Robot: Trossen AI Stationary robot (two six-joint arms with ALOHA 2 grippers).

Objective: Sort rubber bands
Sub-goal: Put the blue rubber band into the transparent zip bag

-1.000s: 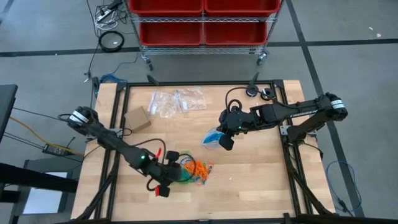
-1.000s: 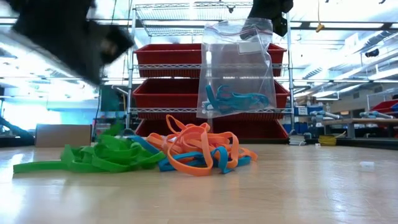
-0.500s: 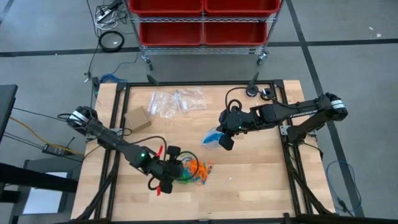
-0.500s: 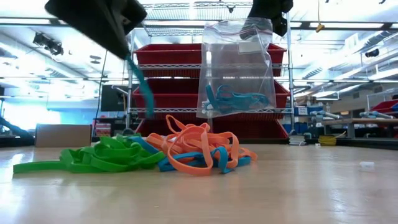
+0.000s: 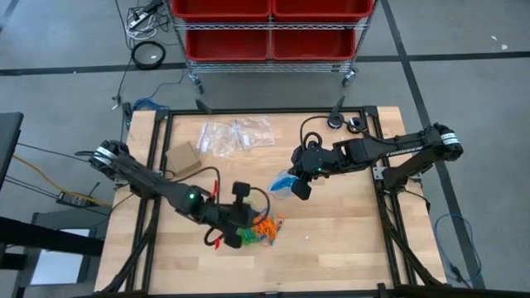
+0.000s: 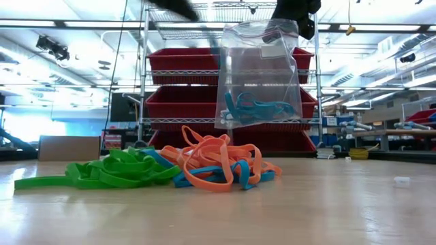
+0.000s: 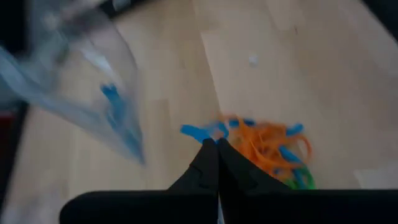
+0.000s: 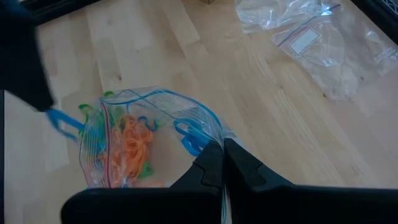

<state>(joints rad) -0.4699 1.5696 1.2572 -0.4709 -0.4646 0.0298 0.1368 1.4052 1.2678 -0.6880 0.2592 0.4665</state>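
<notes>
Left gripper [image 7: 217, 142] clenched on a blue band [image 7: 198, 132].
Right gripper [image 8: 222, 147] grasps my clear bag [image 6: 257, 75]; spare bags [image 5: 236, 134] lie beyond it.

Bare wood lies open across the near right of the table [image 5: 348, 248], while the rubber bands [image 5: 263, 229] pile under the left gripper [image 5: 242, 217], the hanging clear bag [image 6: 257, 75] pinched by the right gripper [image 5: 291, 184], and empty bags [image 5: 236, 135] and a cardboard box [image 5: 183, 157] block the middle and far left.
</notes>
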